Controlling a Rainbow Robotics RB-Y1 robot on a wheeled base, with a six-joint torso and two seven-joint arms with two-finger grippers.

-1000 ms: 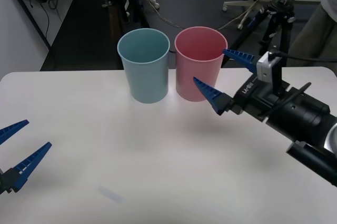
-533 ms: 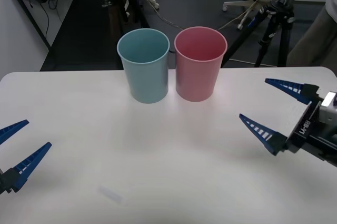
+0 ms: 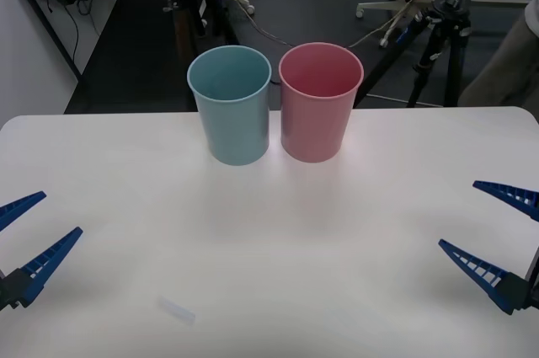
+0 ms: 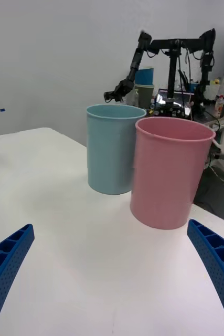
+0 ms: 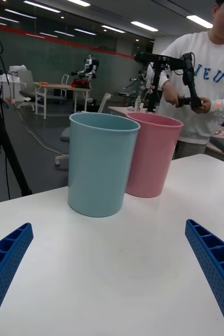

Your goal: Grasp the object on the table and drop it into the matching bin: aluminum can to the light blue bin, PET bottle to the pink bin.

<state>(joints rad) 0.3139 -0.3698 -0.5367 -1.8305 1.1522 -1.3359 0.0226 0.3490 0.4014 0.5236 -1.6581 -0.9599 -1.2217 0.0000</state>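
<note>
Bins stand touching at the white worktop's [image 3: 126, 181] far edge: light blue bin [image 3: 230, 105] left, pink bin [image 3: 320, 102] right. Left gripper [image 3: 25, 236] and right gripper [image 3: 497, 236] hover well above the table at opposite edges, fingers spread, grasping nothing. Can's whereabouts cannot be told; such cans are typically light and dentable, best pinched mid-body.

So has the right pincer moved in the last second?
Yes. The right pincer pulled back from beside the pink bin to the table's right edge.
</note>
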